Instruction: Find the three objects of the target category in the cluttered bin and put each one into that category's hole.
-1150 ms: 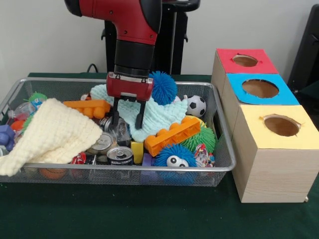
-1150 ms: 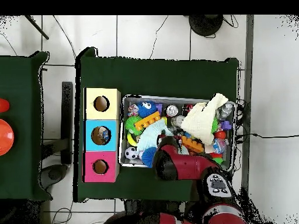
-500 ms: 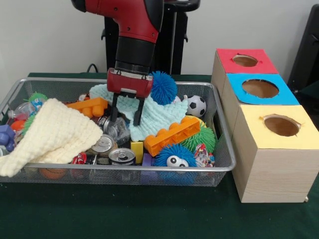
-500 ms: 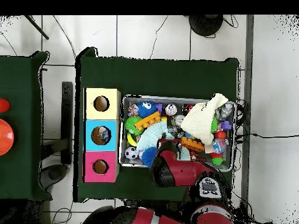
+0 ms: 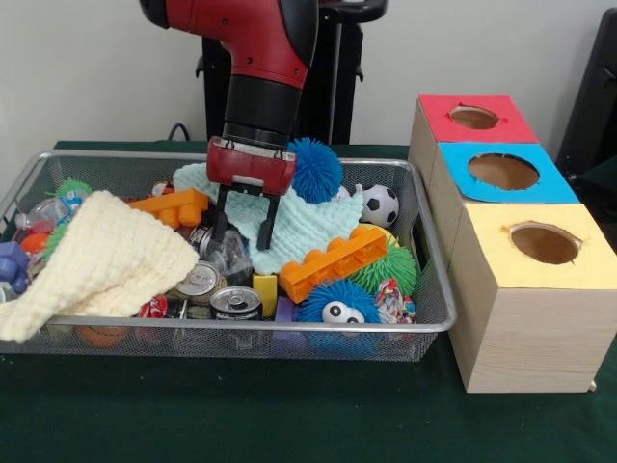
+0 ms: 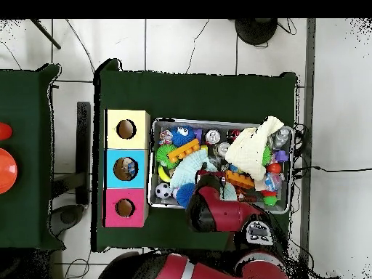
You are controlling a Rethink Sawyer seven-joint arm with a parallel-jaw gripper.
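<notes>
Under your spread, empty gripper (image 5: 240, 235), the knitted mint cloth (image 5: 299, 224) half hides clutter in the wire-mesh bin (image 5: 289, 335).

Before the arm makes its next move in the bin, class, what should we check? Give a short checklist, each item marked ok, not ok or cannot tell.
1. Gripper open, holding nothing: ok.
2. Gripper over the wire bin, above the light green cloth and crushed cans: ok.
3. Red, blue and yellow box holes unobstructed: ok.
4. Which item lies directly between the fingertips: cannot tell.
5. Cream cloth covers items at one end, so nothing hidden: not ok.
6. Target category known from the pictures: cannot tell.
</notes>
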